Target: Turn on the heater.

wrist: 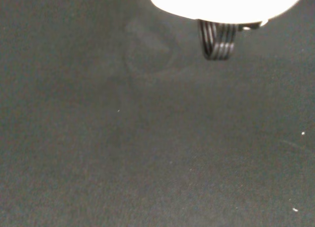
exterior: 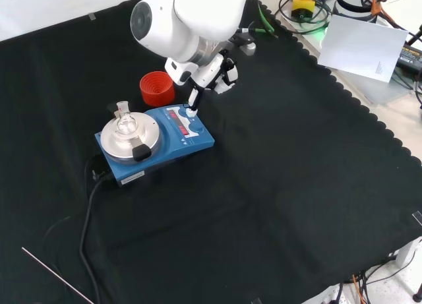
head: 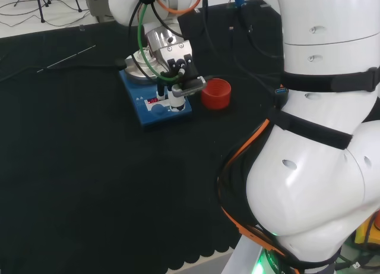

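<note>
Robot hand (exterior: 210, 76) fingertip pressing blue heater (exterior: 155, 143) panel, front view reveals flask (exterior: 125, 124) on plate

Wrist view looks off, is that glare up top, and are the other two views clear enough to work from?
Wrist view: a blown-out white blur, likely the hand; below it dim black cloth. Head view: evenly lit, heater clear. Front view: hand and heater sharp.
</note>
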Available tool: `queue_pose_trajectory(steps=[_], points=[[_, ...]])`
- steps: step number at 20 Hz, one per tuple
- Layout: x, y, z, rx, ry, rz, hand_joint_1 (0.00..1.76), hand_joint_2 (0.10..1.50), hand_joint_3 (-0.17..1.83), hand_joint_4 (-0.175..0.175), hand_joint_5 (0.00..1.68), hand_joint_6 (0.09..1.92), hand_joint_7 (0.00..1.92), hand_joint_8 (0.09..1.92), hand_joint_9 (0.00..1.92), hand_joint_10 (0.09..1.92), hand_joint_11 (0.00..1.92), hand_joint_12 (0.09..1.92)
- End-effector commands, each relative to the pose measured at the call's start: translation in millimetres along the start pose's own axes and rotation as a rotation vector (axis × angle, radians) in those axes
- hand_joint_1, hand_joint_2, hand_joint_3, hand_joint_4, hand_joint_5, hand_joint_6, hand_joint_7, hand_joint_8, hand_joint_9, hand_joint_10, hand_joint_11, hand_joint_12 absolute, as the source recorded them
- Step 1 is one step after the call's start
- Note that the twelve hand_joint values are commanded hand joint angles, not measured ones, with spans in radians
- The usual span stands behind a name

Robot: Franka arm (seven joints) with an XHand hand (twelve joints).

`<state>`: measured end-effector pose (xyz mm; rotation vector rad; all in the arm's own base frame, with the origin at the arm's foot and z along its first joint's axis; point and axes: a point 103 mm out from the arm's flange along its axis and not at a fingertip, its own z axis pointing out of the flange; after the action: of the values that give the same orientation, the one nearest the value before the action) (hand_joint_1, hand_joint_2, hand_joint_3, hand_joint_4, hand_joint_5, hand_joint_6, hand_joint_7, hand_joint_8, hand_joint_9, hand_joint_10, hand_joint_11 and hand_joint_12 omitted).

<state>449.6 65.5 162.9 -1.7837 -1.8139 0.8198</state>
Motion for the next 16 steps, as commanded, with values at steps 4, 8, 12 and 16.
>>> queue_pose_trajectory(steps=[4,8,12,16], points=[[9.7,-0.3,3.0,0.011,-0.013,-0.005,1.51,0.53,1.30,-0.028,0.38,0.09,1.75,1.73,1.87,1.50,1.77,1.50],[10.4,-0.1,2.9,0.013,-0.016,-0.002,1.51,0.53,1.30,-0.027,0.38,0.09,1.75,1.73,1.87,1.50,1.77,1.50],[9.3,1.1,4.4,0.025,-0.015,-0.006,1.51,0.53,1.30,-0.027,0.38,0.09,1.75,1.73,1.87,1.50,1.77,1.50],[7.9,4.3,8.5,0.035,-0.014,-0.009,1.51,0.53,1.30,-0.027,0.39,0.09,1.75,1.73,1.87,1.50,1.77,1.50]])
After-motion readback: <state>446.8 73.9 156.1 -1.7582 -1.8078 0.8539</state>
